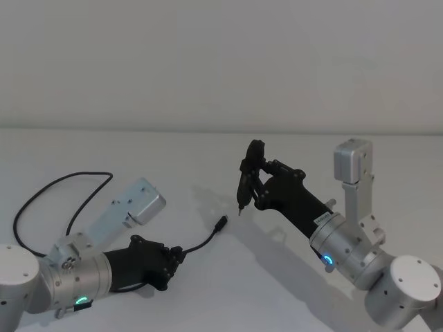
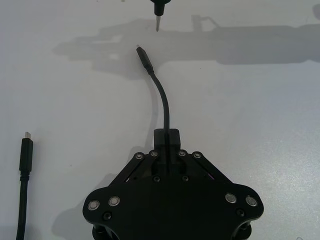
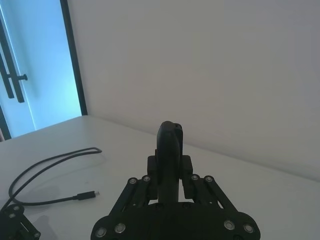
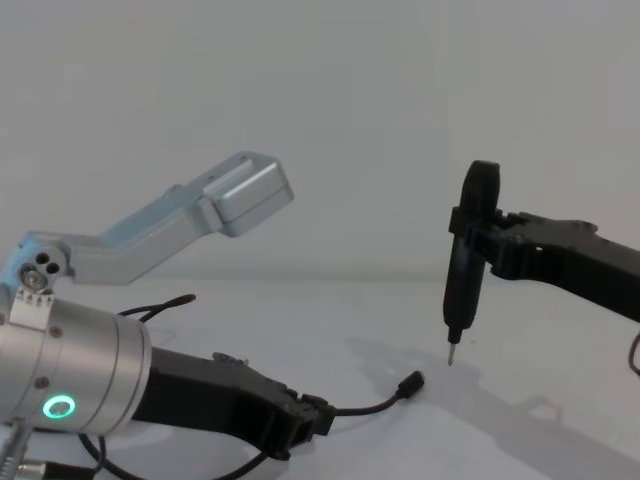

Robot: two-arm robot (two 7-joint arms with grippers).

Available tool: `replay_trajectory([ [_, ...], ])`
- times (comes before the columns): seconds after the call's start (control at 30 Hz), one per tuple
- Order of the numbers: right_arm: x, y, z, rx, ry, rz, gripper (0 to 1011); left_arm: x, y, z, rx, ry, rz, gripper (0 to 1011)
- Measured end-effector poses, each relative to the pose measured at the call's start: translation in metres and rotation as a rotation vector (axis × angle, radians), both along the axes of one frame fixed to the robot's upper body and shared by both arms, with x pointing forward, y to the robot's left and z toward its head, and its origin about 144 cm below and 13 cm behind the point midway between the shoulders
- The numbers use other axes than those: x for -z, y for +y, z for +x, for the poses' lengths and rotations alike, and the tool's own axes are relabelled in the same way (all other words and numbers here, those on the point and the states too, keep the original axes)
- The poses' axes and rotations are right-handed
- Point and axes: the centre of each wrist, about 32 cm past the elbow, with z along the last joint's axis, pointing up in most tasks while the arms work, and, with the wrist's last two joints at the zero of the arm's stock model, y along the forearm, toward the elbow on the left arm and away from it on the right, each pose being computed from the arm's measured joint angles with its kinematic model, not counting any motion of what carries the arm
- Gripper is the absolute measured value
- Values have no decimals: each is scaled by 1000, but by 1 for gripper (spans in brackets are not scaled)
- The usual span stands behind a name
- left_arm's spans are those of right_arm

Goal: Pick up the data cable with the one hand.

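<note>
**Cable already in the left arm's grip, low over the bench**

The data cable [image 1: 201, 243] passes straight through the tips of the left end effector [image 2: 166, 137]. Its short free end runs forward and to the robot's right, ending in a slim plug [image 2: 144, 57]. The rest trails back past the left arm in a wide loop on the robot's left, and the second plug [image 2: 26, 152] lies flat beside that arm. The long axis at the grip lines up with the end effector's reach, so the hold is near one end, not mid-length.

The left end effector is closed narrow on the cord and sits low on the bench [image 1: 228, 304]. Whether the front plug touches the surface or hangs just above it I cannot tell. A straight rise looks like the move left to make, with the long loop dragging behind.

The right end effector [image 1: 257, 181] is clamped on a tall pointed tool [image 4: 462, 290], held upright above the bench, tip near the front plug but apart from it.
</note>
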Motion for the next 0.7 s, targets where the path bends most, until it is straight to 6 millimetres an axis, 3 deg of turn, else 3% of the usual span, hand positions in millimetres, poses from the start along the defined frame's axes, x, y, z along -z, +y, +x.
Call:
replay_trajectory([
  [0.7,3,11,4,-30,-2,-7,275,0,0,0,5,1,-1,40],
])
